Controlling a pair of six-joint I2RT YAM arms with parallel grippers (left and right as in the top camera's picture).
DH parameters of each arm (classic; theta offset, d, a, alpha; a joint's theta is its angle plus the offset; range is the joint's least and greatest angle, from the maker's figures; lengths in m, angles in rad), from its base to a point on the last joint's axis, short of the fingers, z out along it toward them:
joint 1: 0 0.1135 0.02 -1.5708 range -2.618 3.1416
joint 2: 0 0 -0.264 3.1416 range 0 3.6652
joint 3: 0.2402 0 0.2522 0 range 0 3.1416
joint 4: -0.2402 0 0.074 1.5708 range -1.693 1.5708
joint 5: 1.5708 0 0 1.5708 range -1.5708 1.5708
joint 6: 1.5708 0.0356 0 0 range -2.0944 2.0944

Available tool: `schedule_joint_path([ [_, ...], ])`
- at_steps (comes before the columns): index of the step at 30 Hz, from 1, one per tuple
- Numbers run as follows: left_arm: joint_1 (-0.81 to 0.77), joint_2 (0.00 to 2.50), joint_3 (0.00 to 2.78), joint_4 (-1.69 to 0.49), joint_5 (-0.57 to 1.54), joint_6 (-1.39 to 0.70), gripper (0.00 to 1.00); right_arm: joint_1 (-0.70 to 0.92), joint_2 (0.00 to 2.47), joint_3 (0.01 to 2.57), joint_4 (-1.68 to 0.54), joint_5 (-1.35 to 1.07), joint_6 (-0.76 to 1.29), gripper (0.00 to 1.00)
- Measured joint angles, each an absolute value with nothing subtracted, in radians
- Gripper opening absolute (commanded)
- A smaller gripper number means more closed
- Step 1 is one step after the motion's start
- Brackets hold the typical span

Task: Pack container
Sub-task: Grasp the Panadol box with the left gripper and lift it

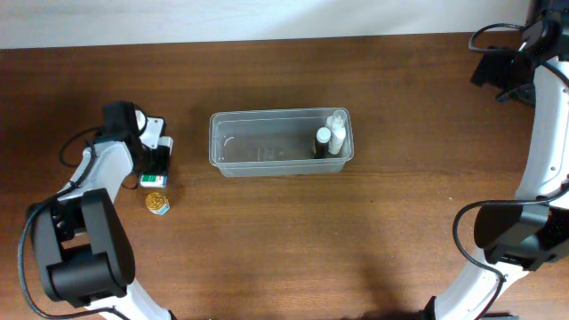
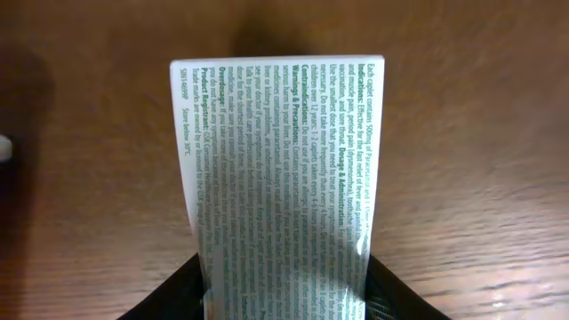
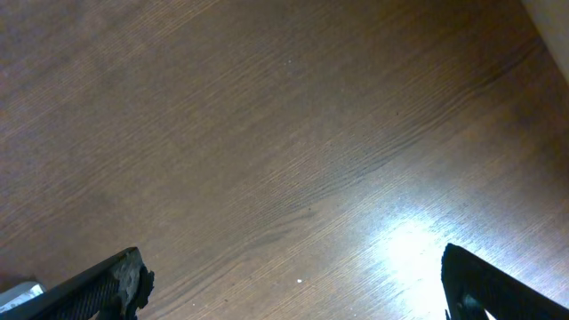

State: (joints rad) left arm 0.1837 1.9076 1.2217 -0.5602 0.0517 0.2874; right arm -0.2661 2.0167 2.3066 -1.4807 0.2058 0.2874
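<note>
My left gripper is clamped on the box, whose long axis runs straight ahead of the fingers. The container lies to its right on the worktop, nearer this arm. The right gripper hangs released.

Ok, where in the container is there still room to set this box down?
The container is bare across its left and middle floor, from the left wall to the bottles standing at its right end. That end is crowded. The table in front of it is bare too.
</note>
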Motion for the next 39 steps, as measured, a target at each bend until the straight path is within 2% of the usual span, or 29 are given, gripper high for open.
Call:
schedule_joint_path([
  [8, 0.147, 1.906, 1.455, -0.739, 0.084, 0.272, 0.48, -0.266, 2.017, 2.307, -1.481, 0.206, 0.288, 0.98],
  [16, 0.0, 1.882, 1.635, -0.838, 0.095, 0.356, 0.49, -0.266, 2.017, 2.307, -1.48, 0.206, 0.287, 0.98],
  [17, -0.025, 1.877, 1.65, -0.842, 0.095, 0.374, 0.55, -0.266, 2.017, 2.307, -1.48, 0.206, 0.288, 0.98],
  [18, -0.051, 1.872, 1.662, -0.844, 0.094, 0.397, 0.57, -0.266, 2.017, 2.307, -1.48, 0.206, 0.288, 0.99],
  [20, -0.099, 1.863, 1.678, -0.845, 0.095, 0.429, 0.59, -0.266, 2.017, 2.307, -1.48, 0.206, 0.288, 0.98],
  [31, -0.338, 1.855, 1.684, -0.849, 0.078, 0.52, 0.57, -0.266, 2.017, 2.307, -1.48, 0.206, 0.288, 0.99],
  [39, -0.384, 1.855, 1.683, -0.835, 0.017, 0.532, 0.58, -0.266, 2.017, 2.307, -1.48, 0.206, 0.288, 0.98],
])
